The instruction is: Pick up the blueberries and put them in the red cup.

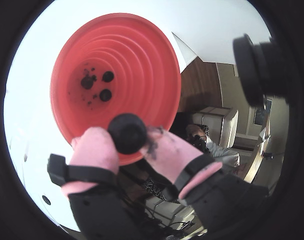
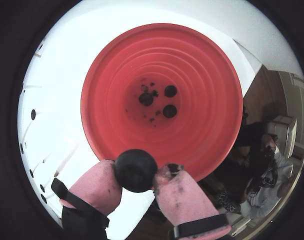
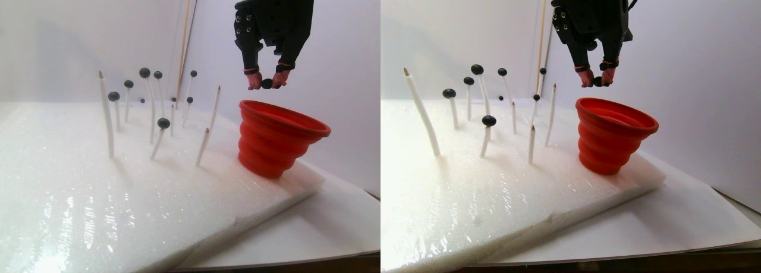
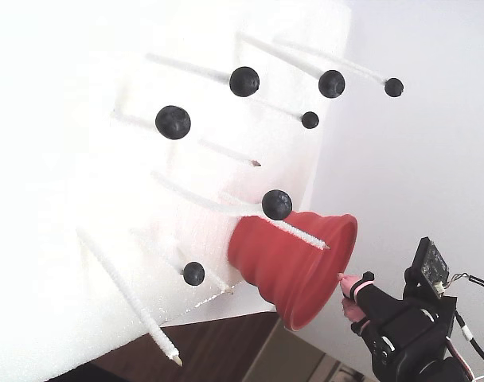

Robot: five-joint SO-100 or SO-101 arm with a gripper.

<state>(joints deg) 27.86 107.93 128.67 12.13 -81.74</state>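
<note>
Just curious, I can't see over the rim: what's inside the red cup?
Three blueberries lie at the bottom of the red cup, among dark smudges. The held blueberry and the pink fingers cover its near rim.

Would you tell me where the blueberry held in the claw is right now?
In both wrist views the held blueberry sits between the pink fingertips of the claw, over the near rim of the red cup.

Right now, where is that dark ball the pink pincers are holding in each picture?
A wrist view: blueberry low centre, at the red cup rim.
Another wrist view: bottom centre.
Stereo pair view: and, above the cup.
Fixed view: hidden.
Shared landmark: the red cup.
</note>
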